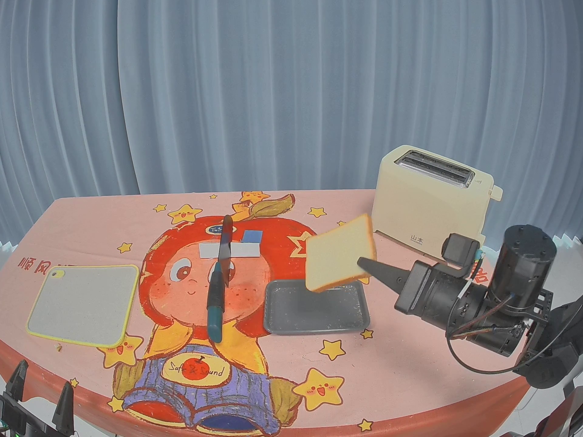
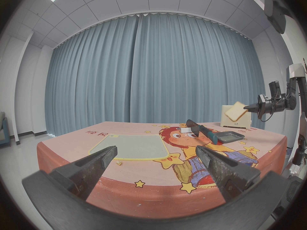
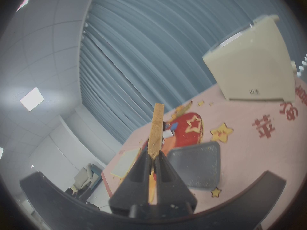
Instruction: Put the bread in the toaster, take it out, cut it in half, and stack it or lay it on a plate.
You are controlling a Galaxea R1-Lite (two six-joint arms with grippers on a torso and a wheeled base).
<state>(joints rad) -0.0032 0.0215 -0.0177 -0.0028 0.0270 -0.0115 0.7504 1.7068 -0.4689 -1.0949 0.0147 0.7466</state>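
Over on the right side of the desk (image 1: 395, 359), the bread (image 1: 340, 253) is up in the air and tilted. The right gripper (image 1: 359, 261) has it by one edge, jaws pinched narrow on the slice. It's hanging by the far end of the dark grey plate (image 1: 316, 314), with the cream toaster (image 1: 428, 204) standing upright just behind it. Left of the plate there's a knife (image 1: 217, 286) with its teal handle toward the robot. Further left a grey cutting board (image 1: 85, 304) with a yellow rim lies flat. The left gripper (image 1: 41, 389) sits low at the near left edge of the desk, jaws spread wide with nothing in them.
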